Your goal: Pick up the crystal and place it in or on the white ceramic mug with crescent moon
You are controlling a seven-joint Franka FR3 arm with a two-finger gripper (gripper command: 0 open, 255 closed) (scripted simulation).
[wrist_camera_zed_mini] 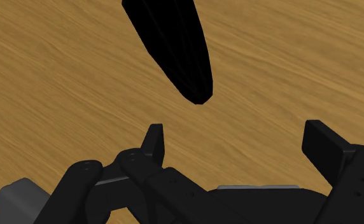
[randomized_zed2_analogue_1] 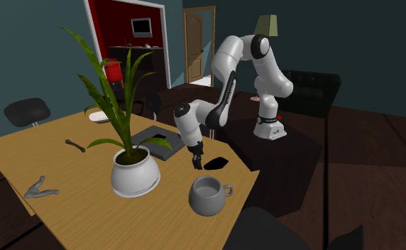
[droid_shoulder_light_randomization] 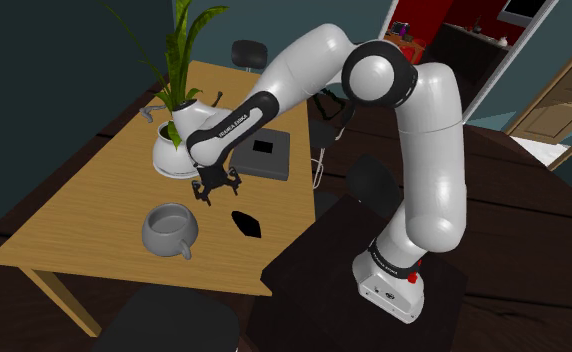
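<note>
On the table (droid_shoulder_light_randomization: 84, 235), the grey mug (droid_shoulder_light_randomization: 169, 231) is sitting near the front edge, with the black crystal (droid_shoulder_light_randomization: 246, 223) lying free at the shoulder view's right. The gripper (droid_shoulder_light_randomization: 212, 196) is hovering just beside the crystal, its 2 fingers spread and empty. It is seemingly approaching, and next needs centring, lowering and closing.

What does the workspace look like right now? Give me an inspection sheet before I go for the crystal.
Surface: wooden table.
Job's things: black crystal lying flat near the table's stand-side edge; grey mug upright, looks empty, apart from it.
Clutter: potted plant; dark flat slab; small grey piece.
Grippers: gripper open, low over the table, crystal ahead of it, not between the fingers.
Cables: nothing seen.
Surroundings: dark chair; doorway to a red room.
</note>
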